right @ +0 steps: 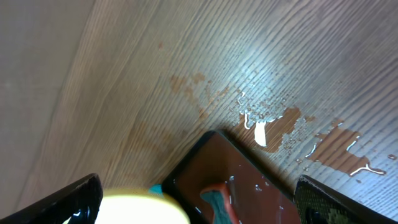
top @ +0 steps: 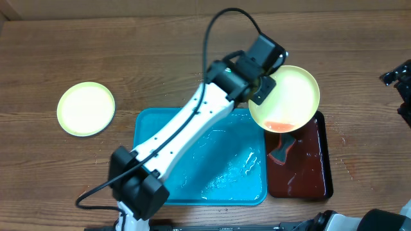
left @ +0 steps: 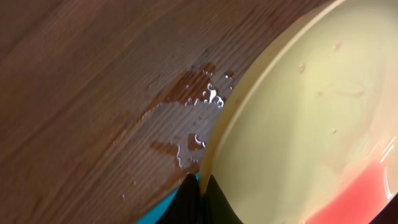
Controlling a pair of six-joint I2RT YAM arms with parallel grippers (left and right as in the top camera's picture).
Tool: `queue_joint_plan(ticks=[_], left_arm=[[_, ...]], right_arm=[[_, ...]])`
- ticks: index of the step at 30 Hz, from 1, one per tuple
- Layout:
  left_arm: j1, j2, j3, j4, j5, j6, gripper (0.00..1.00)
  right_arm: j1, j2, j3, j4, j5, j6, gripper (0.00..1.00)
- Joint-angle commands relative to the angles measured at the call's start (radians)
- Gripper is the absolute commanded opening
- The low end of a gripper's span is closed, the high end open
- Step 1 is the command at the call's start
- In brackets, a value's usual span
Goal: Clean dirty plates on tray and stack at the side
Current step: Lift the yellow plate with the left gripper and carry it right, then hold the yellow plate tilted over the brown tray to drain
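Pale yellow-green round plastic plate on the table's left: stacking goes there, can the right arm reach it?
Probably not: the pale yellow-green round plastic plate lies far left, the right arm at the far right edge, the left arm crossing between.

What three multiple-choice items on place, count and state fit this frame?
1. The pale yellow-green round plastic plate in the left pincer hangs: A over the dark red-brown rectangular tray's far end; B stacked on another plate; C inside a sink.
2. Plates in the overhead view: A one; B two; C four.
3. The right pincer is: A open; B shut on a plate; C shut on a cloth.
1A, its reddish liquid pools above that tray; 2B, a second plate lies far left; 3A, its fingers stand wide apart.
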Motion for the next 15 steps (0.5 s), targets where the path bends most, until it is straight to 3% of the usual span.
queue_joint_plan(ticks=[1,8,15], left_arm=[[-0.085,0.028,0.021,0.051,-0.140,0.105,0.04],[-0.235,0.039,0.021,0.150,-0.426,0.232,0.04],[-0.301,0.039,0.021,0.166,-0.645,0.341,0.04]], right_arm=[[-0.002,-0.005,0.025,0.013,-0.028,-0.029,1.00],[-0.002,-0.005,0.025,0.024,-0.050,-0.065,1.00],[-0.002,-0.005,0.025,0.033,-0.073,-0.072,1.00]])
